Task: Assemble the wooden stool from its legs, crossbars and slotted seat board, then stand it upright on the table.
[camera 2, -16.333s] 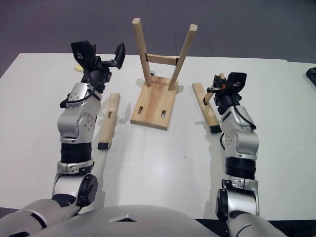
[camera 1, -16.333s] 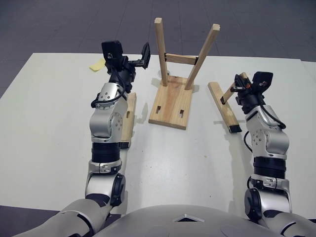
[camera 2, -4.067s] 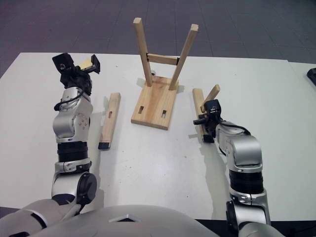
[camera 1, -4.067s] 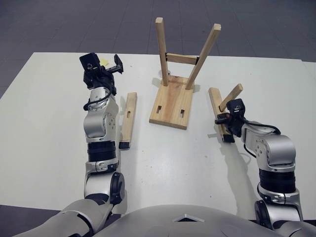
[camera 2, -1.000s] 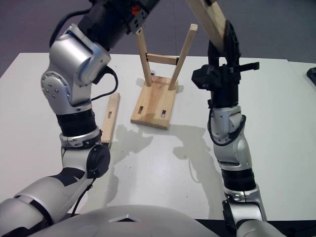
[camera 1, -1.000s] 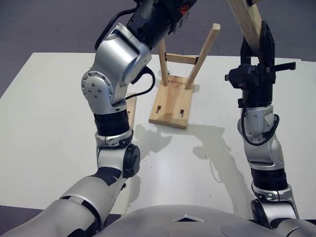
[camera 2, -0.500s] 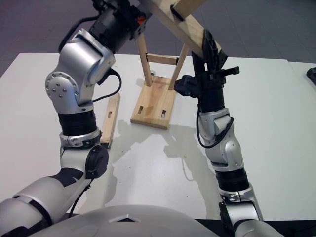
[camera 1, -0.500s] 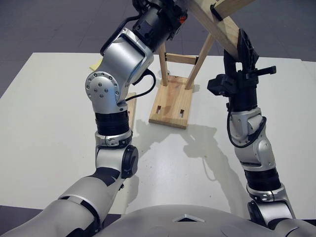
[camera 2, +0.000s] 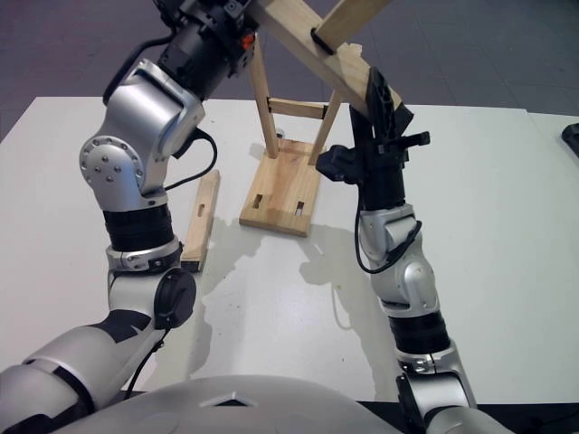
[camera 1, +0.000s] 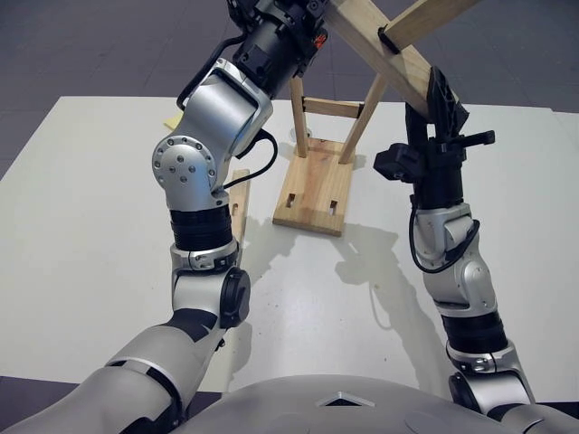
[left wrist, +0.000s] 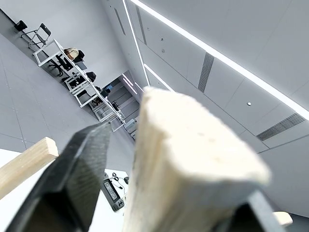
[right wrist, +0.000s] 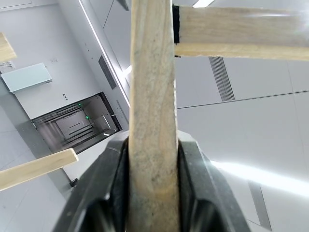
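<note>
Both our arms are raised high over the table (camera 1: 81,208), elbows bent. Our right gripper (right wrist: 153,159), up at 1 o'clock, is clamped tight on the lower end of a leg (camera 1: 362,29). The leg's long axis slants up toward 12 o'clock, and a crossbar (camera 1: 430,18) juts from it toward 2 o'clock. Its upper end meets our left gripper (left wrist: 159,193); we cannot tell whether that one grips. The seat board (camera 1: 312,185) lies flat at 12 o'clock with two upright legs (camera 1: 296,99) in its far slots. A loose leg (camera 2: 201,217) lies at 10 o'clock.
</note>
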Tool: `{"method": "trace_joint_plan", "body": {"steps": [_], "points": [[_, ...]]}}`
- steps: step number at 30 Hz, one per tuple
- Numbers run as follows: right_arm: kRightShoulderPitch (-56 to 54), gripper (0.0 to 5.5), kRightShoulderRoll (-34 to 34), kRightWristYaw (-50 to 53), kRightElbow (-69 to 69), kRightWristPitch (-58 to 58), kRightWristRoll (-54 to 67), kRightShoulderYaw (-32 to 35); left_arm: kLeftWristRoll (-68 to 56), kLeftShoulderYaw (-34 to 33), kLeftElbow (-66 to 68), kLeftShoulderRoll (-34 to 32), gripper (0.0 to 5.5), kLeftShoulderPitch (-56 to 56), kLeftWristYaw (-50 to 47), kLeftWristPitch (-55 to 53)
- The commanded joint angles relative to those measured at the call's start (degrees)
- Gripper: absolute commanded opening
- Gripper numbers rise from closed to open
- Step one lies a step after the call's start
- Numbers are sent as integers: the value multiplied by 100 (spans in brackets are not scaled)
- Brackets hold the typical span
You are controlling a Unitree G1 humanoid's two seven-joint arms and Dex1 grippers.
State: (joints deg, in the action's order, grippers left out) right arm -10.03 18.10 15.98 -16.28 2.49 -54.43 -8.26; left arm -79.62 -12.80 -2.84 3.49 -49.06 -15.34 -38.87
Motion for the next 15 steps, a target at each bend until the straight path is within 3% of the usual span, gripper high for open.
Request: {"method": "trace_joint_plan", "body": {"steps": [1, 5, 15], "points": [[100, 103, -119, 73, -116, -28, -57, -100, 242, -87, 56, -94, 161, 158, -8, 78], [111, 103, -198, 91, -126, -85, -157, -177, 580, -48, 57, -171, 114, 221, 71, 95], [16, 103, -296, 156, -56, -175, -320, -270, 836, -110, 22, -111, 107, 363, 141, 102]]}}
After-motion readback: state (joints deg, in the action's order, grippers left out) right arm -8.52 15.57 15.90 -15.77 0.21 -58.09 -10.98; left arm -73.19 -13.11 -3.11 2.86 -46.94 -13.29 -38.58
